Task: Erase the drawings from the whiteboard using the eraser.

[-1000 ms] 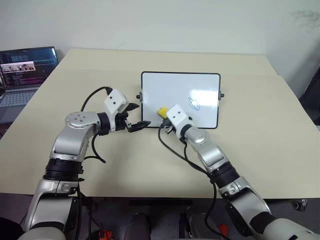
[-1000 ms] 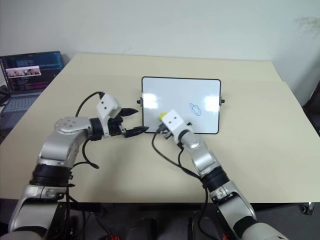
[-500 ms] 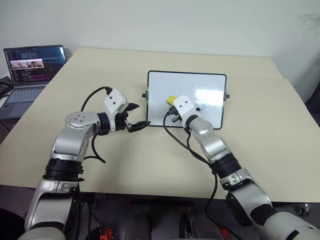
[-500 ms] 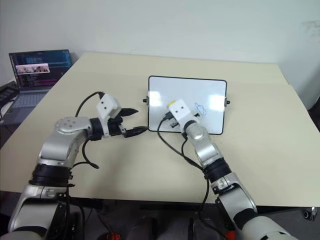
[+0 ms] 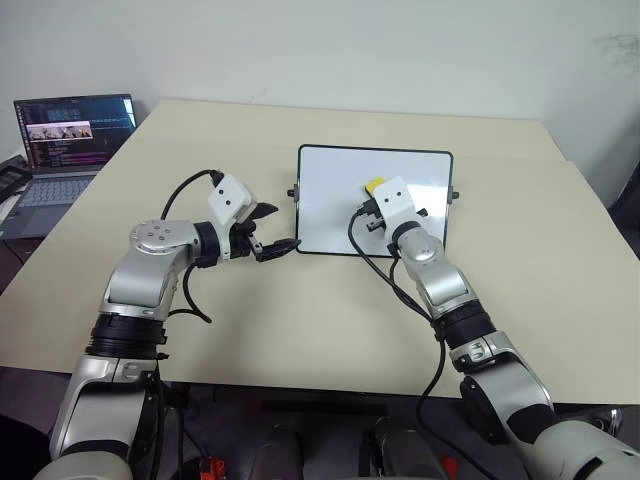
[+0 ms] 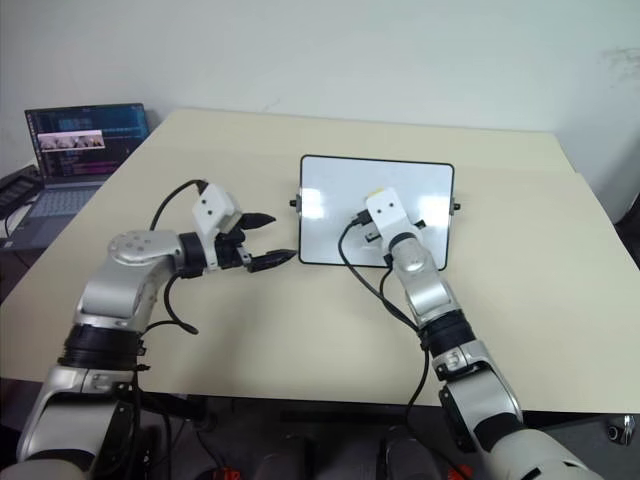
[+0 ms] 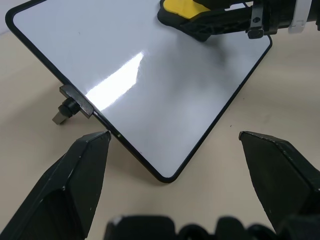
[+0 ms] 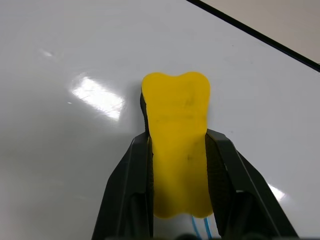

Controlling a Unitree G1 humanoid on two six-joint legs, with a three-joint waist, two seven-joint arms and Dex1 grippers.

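Yellow eraser working over the last blue marks

Black fingers of the left gripper (image 5: 272,232) are standing apart and empty nearest the robot, hovering just off the whiteboard's (image 5: 330,200) near corner at about nine o'clock, not touching the frame. Farther out, the right gripper (image 8: 177,200) is clamping the eraser (image 8: 177,150) by its two long sides. The eraser is sitting dark side down on the board, toward the three o'clock end and nearer the far edge. Its long axis is running along the fingers, pointing roughly to twelve o'clock, away from the robot and across the board's longer side.

Wiping looks to be the step in hand. Thin blue strokes of the drawings (image 8: 199,229) are peeking out at the eraser's near end, between the fingers, so some ink is apparently left. The next move probably calls for drawing the eraser back toward six o'clock over those strokes, pressed flat. Beyond the board, bare table (image 5: 330,125) is stretching away, with a laptop (image 5: 70,135) sitting open at ten o'clock.
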